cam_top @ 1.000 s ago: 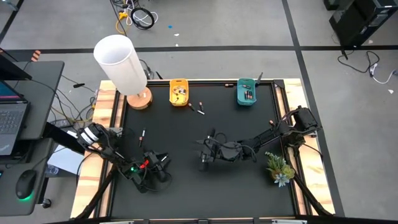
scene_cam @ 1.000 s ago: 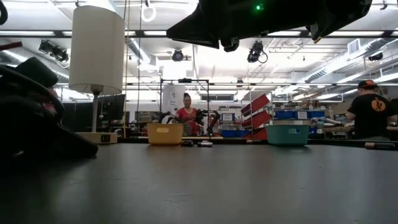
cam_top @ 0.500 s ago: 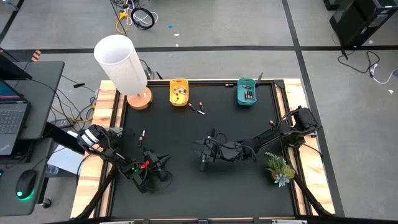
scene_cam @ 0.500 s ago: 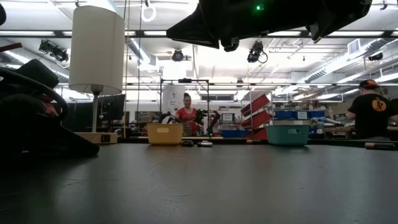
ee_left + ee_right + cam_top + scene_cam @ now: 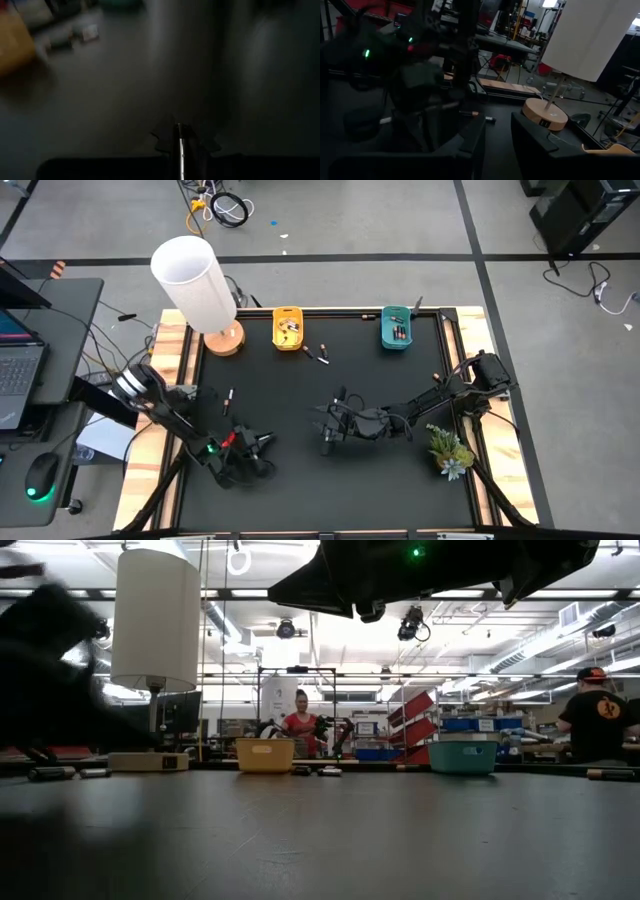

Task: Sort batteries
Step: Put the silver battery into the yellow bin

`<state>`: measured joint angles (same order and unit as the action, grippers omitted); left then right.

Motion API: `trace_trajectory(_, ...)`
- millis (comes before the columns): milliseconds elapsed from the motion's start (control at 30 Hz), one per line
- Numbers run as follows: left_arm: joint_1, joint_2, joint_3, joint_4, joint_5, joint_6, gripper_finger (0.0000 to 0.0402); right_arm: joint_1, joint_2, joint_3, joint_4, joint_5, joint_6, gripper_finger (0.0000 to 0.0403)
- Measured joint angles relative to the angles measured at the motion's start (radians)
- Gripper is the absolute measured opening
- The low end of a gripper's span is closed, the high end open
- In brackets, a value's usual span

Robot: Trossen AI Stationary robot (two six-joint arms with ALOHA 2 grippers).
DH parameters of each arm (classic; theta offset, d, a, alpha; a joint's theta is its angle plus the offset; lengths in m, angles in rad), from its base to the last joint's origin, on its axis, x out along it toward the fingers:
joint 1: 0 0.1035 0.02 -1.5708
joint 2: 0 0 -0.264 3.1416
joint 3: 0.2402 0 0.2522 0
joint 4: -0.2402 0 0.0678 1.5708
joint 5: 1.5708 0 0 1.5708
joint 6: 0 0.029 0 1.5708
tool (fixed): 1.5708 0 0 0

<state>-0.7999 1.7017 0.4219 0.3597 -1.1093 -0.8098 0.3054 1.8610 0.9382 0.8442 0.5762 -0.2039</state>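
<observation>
Your black table carries a lamp at the far left corner. Left gripper sits low near the front left edge, fingers pinched together, nothing visibly held. Right gripper rests mid-table, fingers narrowly parted. Batteries lie beside the yellow bin at the far edge.

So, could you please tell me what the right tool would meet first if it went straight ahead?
Probably the left arm's tool, which stands directly before the right tool; depth is unclear.

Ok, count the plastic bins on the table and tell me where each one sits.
2. The yellow bin sits at the table's far edge beside the lamp; the teal bin sits along the same edge, toward the right arm's side.
</observation>
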Motion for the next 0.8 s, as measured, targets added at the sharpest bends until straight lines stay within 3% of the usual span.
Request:
trace_trajectory(200,0.046,-0.115,0.000,0.005,-0.053,0.530,0.0029,0.000,0.000,0.000,-0.007,0.005,0.000,0.0101)
trace_trajectory(333,0.061,-0.119,0.000,0.012,-0.058,0.952,0.0029,-0.002,0.000,0.000,-0.024,0.006,0.011,0.0101)
trace_trajectory(433,0.073,-0.118,0.000,0.012,-0.058,1.164,0.0029,-0.004,0.000,0.000,-0.046,0.006,0.022,0.0101)
trace_trajectory(567,0.084,-0.118,0.000,0.018,-0.062,1.300,0.0029,-0.005,0.000,0.000,-0.056,0.006,0.036,0.0101)
trace_trajectory(800,0.155,-0.118,0.000,0.122,-0.088,1.353,0.0029,-0.003,0.001,0.000,-0.063,0.006,0.051,0.0101)
